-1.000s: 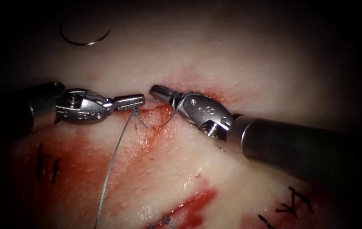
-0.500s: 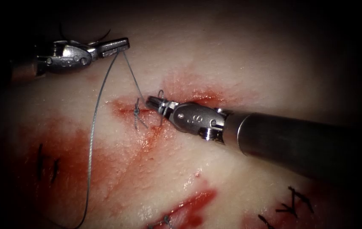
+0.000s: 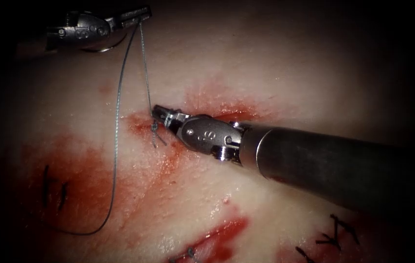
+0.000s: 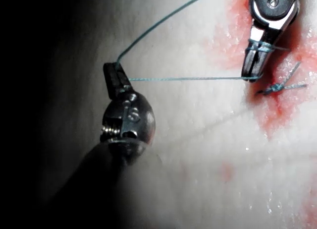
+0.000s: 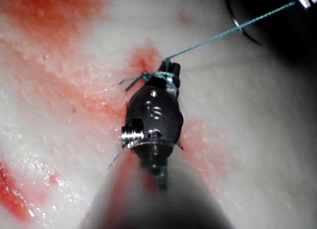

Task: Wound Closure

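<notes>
Pale tissue (image 3: 285, 68) smeared with red fluid (image 3: 85, 185) is the whole backdrop, dark around the edges. The left tool (image 3: 136, 13) sits in the upper left of the endoscope frame, jaws clamped on the thread (image 3: 116, 131). From there one strand runs down to the right tool (image 3: 161, 113) at frame centre, and the other sags in a long loop toward the lower left. The right tool's jaws look closed with thread wound around them, right next to the knot (image 3: 154, 127) on the cut.

The needle (image 3: 105, 47) isn't held by either tool. It's lying on the tissue under the left tool, not in the tissue.

Progress-wise: one knot with short tails is already on the cut, and dark finished stitches (image 3: 51, 187) show at lower left and lower right. The red open stretch (image 3: 217, 238) right of that knot, by the right tool, looks like it's still to do.

The left wrist view makes the wraps around the right tool's jaws (image 4: 257, 48) much clearer, and the taut strand between the tools. The right wrist view shows the knot (image 5: 146, 76) touching its jaw tip.
</notes>
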`<state>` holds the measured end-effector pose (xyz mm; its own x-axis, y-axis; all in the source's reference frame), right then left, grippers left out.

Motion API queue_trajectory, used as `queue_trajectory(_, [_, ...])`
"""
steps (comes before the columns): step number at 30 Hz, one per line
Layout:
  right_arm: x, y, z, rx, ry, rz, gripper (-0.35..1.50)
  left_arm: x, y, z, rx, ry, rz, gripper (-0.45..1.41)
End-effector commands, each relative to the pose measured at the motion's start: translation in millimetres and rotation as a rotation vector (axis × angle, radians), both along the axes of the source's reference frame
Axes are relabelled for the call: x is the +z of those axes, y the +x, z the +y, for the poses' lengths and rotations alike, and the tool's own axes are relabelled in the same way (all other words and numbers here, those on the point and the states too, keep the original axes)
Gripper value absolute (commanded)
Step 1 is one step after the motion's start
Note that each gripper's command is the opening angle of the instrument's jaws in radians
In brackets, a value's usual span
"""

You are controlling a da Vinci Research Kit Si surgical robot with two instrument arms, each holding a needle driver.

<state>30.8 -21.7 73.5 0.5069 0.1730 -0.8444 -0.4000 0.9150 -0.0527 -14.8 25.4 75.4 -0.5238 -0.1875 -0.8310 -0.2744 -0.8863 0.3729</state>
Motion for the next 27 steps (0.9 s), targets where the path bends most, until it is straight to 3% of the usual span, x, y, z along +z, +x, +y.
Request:
queue_trajectory(1, [0.4, 0.7, 0.1, -0.005, -0.01, -0.012, -0.35, 0.3, -0.4, 1.4, -0.001, -0.005, -0.003, -0.45])
queue_trajectory(5, [0.6, 0.2, -0.6, -0.01, -0.015, -0.085, -0.35, 0.7, -0.4, 2.6, -0.01, -0.001, 0.0, -0.45])
queue_trajectory(13, [0.4, -0.1, -1.5, -0.01, -0.013, -0.091, -0.35, 0.8, -0.8, 3.6, -0.017, -0.004, 0.011, -0.45])
queue_trajectory(16, [0.1, -0.3, -1.6, 0.027, -0.016, -0.14, -0.35, 0.6, -0.7, 4.8, -0.029, -0.021, 0.012, -0.45])
queue_trajectory(22, [-0.9, -1.5, -3.9, 0.104, -0.021, -0.213, -0.35, 0.5, -0.2, 6.9, -0.067, -0.033, 0.004, -0.45])
queue_trajectory(27, [-2.1, -1.3, -5.7, 0.063, -0.026, -0.212, -0.35, 0.9, 0.1, 8.8, -0.062, -0.055, 0.018, -0.45])
